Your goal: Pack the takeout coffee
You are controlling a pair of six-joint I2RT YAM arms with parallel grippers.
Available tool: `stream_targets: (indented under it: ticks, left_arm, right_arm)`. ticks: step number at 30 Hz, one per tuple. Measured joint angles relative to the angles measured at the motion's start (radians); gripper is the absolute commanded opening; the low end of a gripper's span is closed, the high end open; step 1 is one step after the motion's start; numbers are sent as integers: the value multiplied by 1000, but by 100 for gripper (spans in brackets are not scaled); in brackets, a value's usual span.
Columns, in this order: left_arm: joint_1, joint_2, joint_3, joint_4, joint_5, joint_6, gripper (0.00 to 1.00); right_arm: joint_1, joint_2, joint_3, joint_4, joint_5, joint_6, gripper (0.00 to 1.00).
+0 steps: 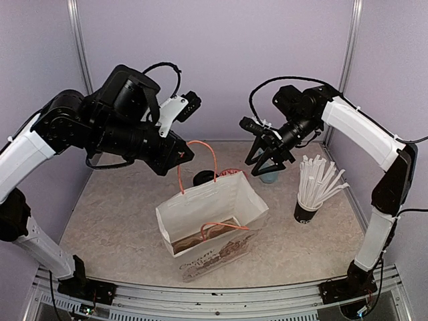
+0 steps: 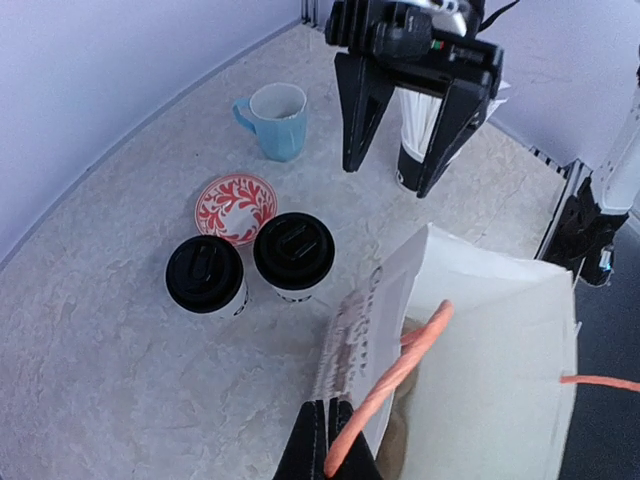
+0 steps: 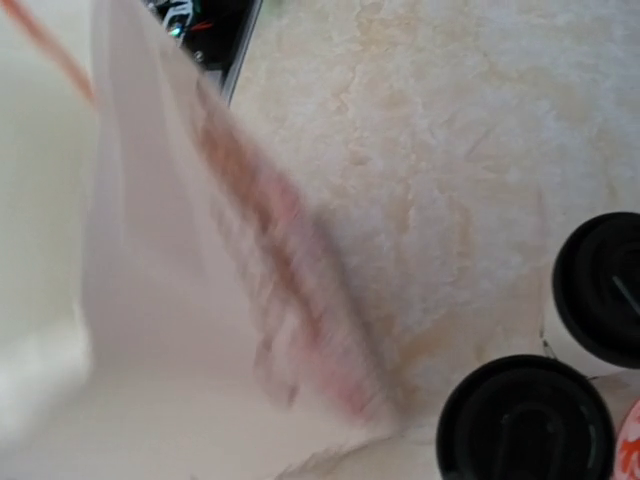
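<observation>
Two white takeout cups with black lids (image 2: 204, 275) (image 2: 293, 252) stand side by side on the table behind the white paper bag (image 2: 480, 340). Their lids also show in the right wrist view (image 3: 525, 420) (image 3: 600, 290). In the top view only one lid (image 1: 202, 178) peeks out behind the bag (image 1: 214, 214). My left gripper (image 2: 335, 440) is shut on the bag's orange handle (image 2: 400, 370) and holds it up (image 1: 175, 160). My right gripper (image 1: 267, 167) hangs open and empty above the table, beyond the cups and near the bag's far rim (image 2: 388, 180).
A light blue mug (image 2: 275, 120) and a red patterned saucer (image 2: 236, 205) sit behind the cups. A dark cup of white straws (image 1: 307, 207) stands right of the bag. Walls close in the back and sides.
</observation>
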Motion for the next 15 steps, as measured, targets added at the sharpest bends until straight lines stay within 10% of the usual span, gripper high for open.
stream_targets:
  ticks: [15]
  left_arm:
    - [-142, 65, -121, 48, 191, -6, 0]
  right_arm:
    - [-11, 2, 12, 0, 1, 8, 52]
